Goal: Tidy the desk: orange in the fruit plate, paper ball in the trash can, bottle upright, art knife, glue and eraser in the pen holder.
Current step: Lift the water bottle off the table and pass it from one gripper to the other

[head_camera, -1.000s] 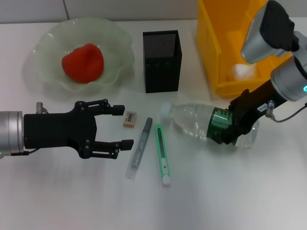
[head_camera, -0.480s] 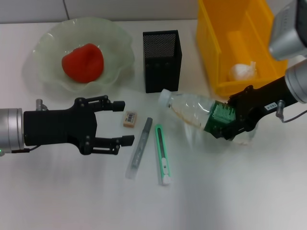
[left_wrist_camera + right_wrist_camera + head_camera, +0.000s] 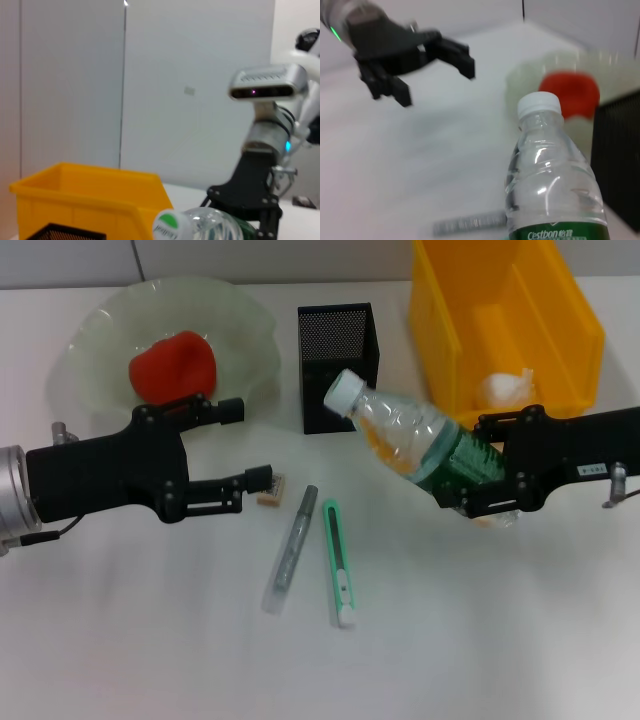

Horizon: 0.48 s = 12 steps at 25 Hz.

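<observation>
My right gripper [image 3: 495,465] is shut on the clear bottle [image 3: 415,440] at its green label and holds it tilted above the table, white cap [image 3: 343,390] toward the black mesh pen holder [image 3: 338,365]. The bottle is close up in the right wrist view [image 3: 552,170]. My left gripper [image 3: 248,443] is open, its lower fingertip over the eraser [image 3: 270,497]. A grey glue stick [image 3: 292,548] and a green art knife [image 3: 338,562] lie side by side on the table. The orange [image 3: 172,368] lies in the pale green fruit plate [image 3: 100,310]. The paper ball [image 3: 505,388] lies in the yellow bin [image 3: 560,300].
The pen holder stands between plate and bin, close behind the bottle's cap. The left wrist view shows the bin [image 3: 75,200], the bottle cap [image 3: 167,225] and the right arm [image 3: 250,195]. The right wrist view shows the left gripper [image 3: 434,80] and the orange [image 3: 570,92].
My right gripper has lifted the bottle off the table and tipped its cap upward toward the pen holder. My left gripper has moved back toward the plate, over the eraser.
</observation>
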Each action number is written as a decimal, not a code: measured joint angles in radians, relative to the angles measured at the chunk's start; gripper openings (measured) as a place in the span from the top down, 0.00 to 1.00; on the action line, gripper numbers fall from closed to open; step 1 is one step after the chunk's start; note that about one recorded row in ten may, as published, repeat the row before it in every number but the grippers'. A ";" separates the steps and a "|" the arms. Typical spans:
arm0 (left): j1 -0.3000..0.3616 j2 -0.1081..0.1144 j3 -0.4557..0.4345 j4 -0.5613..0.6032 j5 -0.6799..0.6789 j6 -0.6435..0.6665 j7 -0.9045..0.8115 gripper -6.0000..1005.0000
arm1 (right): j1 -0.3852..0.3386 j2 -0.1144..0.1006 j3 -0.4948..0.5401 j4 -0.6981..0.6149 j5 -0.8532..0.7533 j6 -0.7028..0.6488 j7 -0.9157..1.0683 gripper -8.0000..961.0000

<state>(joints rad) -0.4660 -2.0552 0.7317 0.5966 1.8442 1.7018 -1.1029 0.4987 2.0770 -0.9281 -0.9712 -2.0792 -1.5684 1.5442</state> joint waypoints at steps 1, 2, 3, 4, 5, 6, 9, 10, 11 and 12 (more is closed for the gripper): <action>0.005 -0.001 0.000 -0.008 -0.032 0.002 0.000 0.15 | -0.011 0.000 0.013 0.017 0.033 -0.007 -0.046 0.21; 0.006 -0.001 0.000 -0.015 -0.046 0.005 0.000 0.15 | -0.020 0.000 0.025 0.036 0.062 -0.017 -0.093 0.21; 0.006 -0.001 0.000 -0.024 -0.060 0.008 0.000 0.15 | -0.027 0.000 0.040 0.059 0.091 -0.029 -0.143 0.21; 0.004 -0.002 0.000 -0.042 -0.086 0.016 0.000 0.15 | -0.035 0.000 0.066 0.106 0.142 -0.049 -0.236 0.21; 0.004 -0.002 0.000 -0.042 -0.086 0.016 0.000 0.15 | -0.035 0.000 0.066 0.106 0.142 -0.049 -0.236 0.21; 0.001 -0.002 0.000 -0.051 -0.098 0.020 -0.001 0.15 | -0.037 0.000 0.078 0.132 0.165 -0.056 -0.275 0.21; -0.017 -0.002 0.000 -0.107 -0.158 0.042 -0.010 0.15 | -0.035 0.000 0.104 0.226 0.235 -0.065 -0.402 0.21; -0.022 -0.002 0.000 -0.119 -0.167 0.046 -0.010 0.15 | -0.035 0.000 0.104 0.226 0.235 -0.065 -0.402 0.21; -0.025 -0.003 0.000 -0.126 -0.173 0.049 -0.010 0.15 | -0.032 0.000 0.105 0.250 0.251 -0.067 -0.432 0.21; -0.025 -0.003 0.000 -0.126 -0.173 0.049 -0.010 0.15 | -0.029 0.000 0.105 0.277 0.265 -0.069 -0.465 0.21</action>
<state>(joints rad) -0.4906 -2.0579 0.7317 0.4703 1.6710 1.7507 -1.1132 0.4701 2.0770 -0.8232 -0.6943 -1.8139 -1.6369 1.0795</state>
